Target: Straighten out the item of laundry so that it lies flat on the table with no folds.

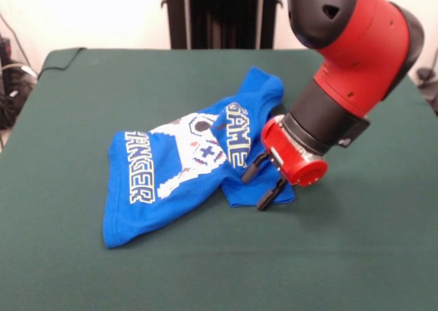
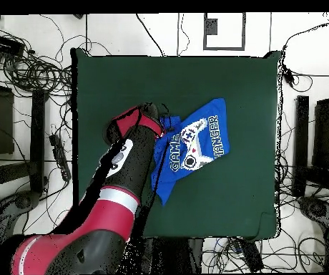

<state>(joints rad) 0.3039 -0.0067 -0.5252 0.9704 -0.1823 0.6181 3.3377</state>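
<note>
T-shirt (image 1: 171, 177) – mid-table (image 1: 356, 256), print up, right portion folded and bunched; flattening incomplete. Gripper (image 1: 263, 183) – fingers apart, at folded edge, grasping nothing visible. Remaining: unfold, smooth.

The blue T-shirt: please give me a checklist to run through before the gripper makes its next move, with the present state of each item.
1. Blue T-shirt lies flat: not ok, one side is folded over across the print.
2. All of the shirt is on the green table: ok.
3. Gripper is open: ok, fingers apart.
4. Gripper is at the shirt: ok, its tips are at the folded edge in the front view.
5. Cloth is between the fingers: cannot tell.
6. Free table around the shirt for spreading: ok, both views show it.
</note>
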